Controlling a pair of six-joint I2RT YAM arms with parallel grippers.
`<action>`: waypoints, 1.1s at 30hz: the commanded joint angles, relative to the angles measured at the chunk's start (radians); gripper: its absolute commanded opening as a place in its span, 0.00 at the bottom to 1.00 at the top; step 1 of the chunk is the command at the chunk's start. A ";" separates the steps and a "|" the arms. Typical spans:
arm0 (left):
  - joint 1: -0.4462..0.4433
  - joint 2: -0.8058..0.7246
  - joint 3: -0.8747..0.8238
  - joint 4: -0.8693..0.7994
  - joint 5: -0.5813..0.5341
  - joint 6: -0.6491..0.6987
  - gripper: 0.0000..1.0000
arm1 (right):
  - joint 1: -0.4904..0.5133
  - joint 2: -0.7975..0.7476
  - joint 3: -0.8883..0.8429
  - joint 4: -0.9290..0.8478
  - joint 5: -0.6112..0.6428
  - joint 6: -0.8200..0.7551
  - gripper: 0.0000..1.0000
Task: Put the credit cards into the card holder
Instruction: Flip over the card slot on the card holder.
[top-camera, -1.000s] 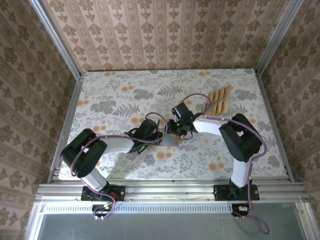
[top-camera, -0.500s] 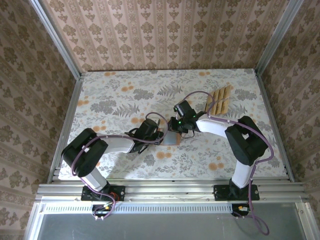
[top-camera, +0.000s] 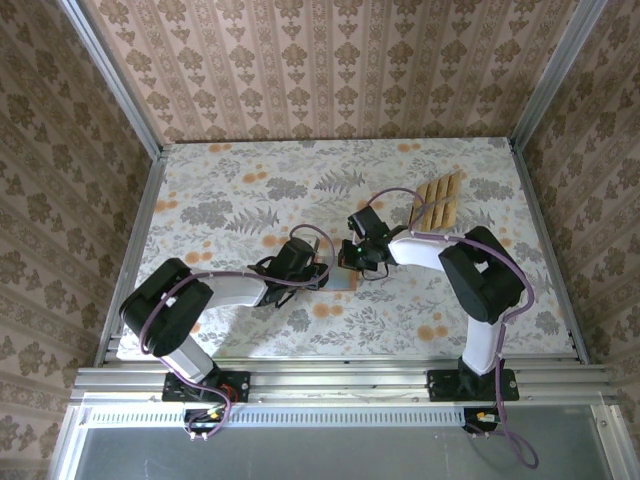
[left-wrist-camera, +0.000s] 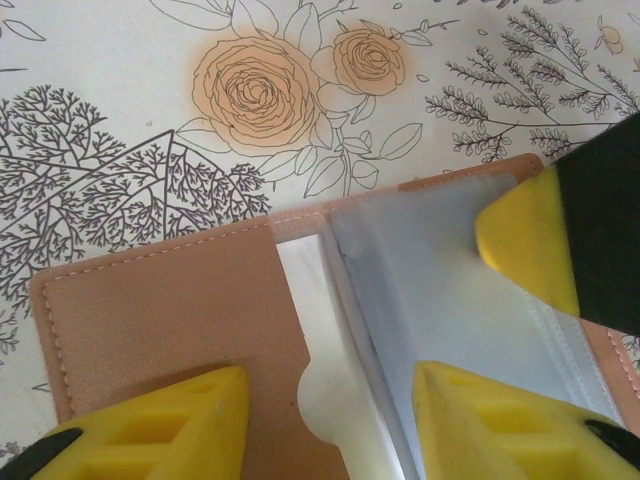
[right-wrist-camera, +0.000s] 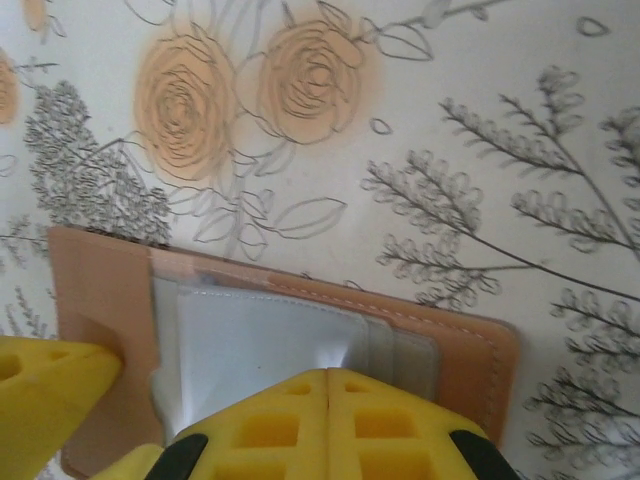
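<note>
Left hand (left-wrist-camera: 330, 410) has its jaws partly apart and grips nothing. Its two yellow fingers come down on the opened wallet (left-wrist-camera: 170, 320), one on the tan leather half and the other on the grey pocket half, with the fold between them. That straddle reads as a hold-down, pinning the wallet flat and open on the table (top-camera: 220, 190) so it cannot fold or slide.

Right hand (right-wrist-camera: 328, 415) is fully closed, its fingertips meeting over the grey pocket panel. The panel creases up toward them, so they may be nipping the pocket's edge to lift it, or only pressing on it; I cannot tell which.

The wallet lies near the middle of the table, between the two hands, inner side up so a card could be slid in. The cards (top-camera: 440, 203) sit fanned in a short row well apart from it, toward the far right of the table.

By my reading this is the preparing step, opening and steadying the wallet before a card is fetched. The risk is that the wallet springs shut once a hand leaves it.
</note>
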 joint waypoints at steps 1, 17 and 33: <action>-0.004 -0.018 -0.022 0.013 0.013 -0.009 0.49 | 0.011 0.033 0.007 0.001 -0.028 0.010 0.00; -0.005 0.006 -0.024 0.005 -0.001 -0.001 0.48 | 0.032 0.058 0.008 0.039 -0.062 0.045 0.01; -0.013 0.073 -0.001 -0.084 -0.047 -0.003 0.33 | 0.002 -0.032 0.046 -0.002 -0.072 0.039 0.22</action>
